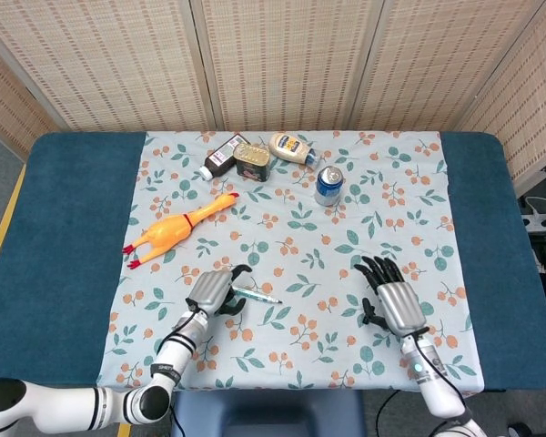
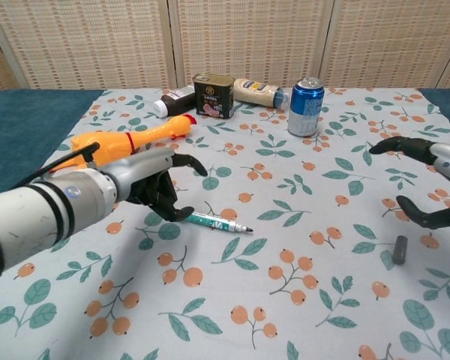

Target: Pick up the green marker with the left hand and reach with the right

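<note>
While the green marker [image 2: 218,222] is lying on the floral tablecloth [image 2: 300,300], the left hand [image 2: 154,184] is hovering beside it, fingers spread and grasping nothing; the right hand [image 2: 427,184] is likewise hanging released, so pickup looks undone.

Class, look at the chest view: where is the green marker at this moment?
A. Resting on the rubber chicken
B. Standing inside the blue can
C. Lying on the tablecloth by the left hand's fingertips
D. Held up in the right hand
C: the green marker lies flat on the tablecloth, next to the spread fingers of the left hand.
</note>
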Controlling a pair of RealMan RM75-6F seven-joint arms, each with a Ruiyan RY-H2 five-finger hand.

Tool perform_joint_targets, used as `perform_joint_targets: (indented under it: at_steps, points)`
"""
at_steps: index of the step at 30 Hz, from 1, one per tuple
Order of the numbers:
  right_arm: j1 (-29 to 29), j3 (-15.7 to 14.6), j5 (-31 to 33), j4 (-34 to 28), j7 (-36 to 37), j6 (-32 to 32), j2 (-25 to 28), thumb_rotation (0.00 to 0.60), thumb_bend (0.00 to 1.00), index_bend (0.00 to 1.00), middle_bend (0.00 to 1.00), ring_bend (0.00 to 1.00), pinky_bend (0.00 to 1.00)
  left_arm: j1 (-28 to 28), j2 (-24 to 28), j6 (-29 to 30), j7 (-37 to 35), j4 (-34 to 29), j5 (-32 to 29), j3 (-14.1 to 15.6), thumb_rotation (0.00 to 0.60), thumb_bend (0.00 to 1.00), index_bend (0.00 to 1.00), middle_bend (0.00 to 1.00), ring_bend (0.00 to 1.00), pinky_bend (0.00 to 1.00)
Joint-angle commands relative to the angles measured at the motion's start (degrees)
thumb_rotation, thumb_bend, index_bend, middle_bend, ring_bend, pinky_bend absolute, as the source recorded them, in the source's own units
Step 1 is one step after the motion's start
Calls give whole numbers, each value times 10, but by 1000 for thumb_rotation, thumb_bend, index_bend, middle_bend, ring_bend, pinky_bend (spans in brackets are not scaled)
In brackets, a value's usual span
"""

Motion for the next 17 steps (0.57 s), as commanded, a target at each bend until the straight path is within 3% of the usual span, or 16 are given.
perform_joint_targets:
  at_steps: [1,3,5,7,8,10,13,14,17]
  points:
    - [-36,-33,-39,-55,-4,49,66,600,405,86,13,0,0,44,81,21,-45,-93,91,35,600,384,47,916,967,967]
    - [-56,-54,-64,-70,-4,76,101,600,378,78,2,0,0,83,148,21,-98,-140,177,82,600,385,42,687,780,819]
    - [-75,-70,-81,-71,-11,99,125,600,364,78,0,0,0,120,215,21,-160,-160,271,136,600,386,22,394,440,621]
    - [-96,-86,-96,-65,-20,126,149,600,343,62,0,0,0,164,276,59,-229,-135,391,199,600,390,0,132,139,422]
    - [-105,-90,-101,-60,-23,138,156,600,338,54,0,0,0,187,290,93,-254,-107,439,222,600,392,0,66,70,345]
    - [-128,-93,-106,-42,-31,171,163,600,330,33,0,0,0,242,295,192,-298,-19,517,254,600,398,0,3,3,219]
    - [-146,-93,-115,-30,-60,196,168,600,322,11,0,0,0,318,256,328,-312,118,543,247,600,401,0,0,0,153]
    - [-148,-88,-123,-32,-66,206,168,600,317,4,0,0,0,333,247,345,-289,151,540,242,600,401,0,0,0,135]
    - [-151,-82,-128,-34,-63,211,169,600,300,0,0,0,0,346,250,359,-297,156,534,235,600,404,0,0,0,105]
